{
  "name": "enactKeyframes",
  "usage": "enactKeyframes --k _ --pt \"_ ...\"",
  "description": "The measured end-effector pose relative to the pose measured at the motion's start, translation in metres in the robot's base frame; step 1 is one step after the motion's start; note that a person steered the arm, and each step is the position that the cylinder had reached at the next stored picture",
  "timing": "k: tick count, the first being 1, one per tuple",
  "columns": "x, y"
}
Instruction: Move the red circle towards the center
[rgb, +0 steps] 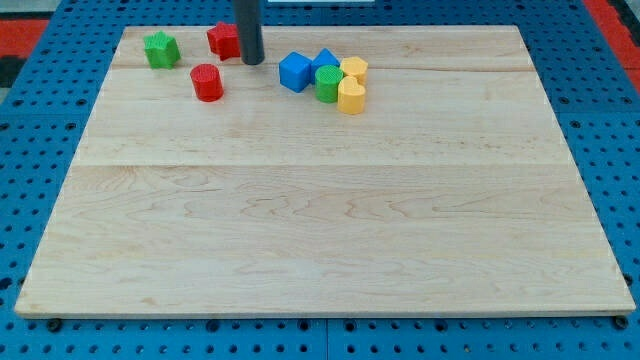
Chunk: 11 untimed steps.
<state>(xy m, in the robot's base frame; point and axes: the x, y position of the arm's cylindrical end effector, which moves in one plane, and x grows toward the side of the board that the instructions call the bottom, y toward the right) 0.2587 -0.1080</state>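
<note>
Bare board nearest camera. My tip (plain rod, no jaws, holding nothing) sits beside the red block. Red circle lies at its 8 o'clock, untouched. Approach step, I judge; next: get behind it, push toward 5 o'clock.

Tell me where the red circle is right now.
The red circle sits near the board's top-left, below the other red block, right of the green block, and down-left of my tip.
</note>
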Motion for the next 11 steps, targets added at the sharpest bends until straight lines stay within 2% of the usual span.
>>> enactKeyframes --k 1,3,7,8,10,11 --pt "0.002 -0.028" --pt "0.049 -0.034" --pt "0.087 -0.086" --pt "0.108 -0.093" --pt "0.152 -0.059" --pt "0.174 -0.068"
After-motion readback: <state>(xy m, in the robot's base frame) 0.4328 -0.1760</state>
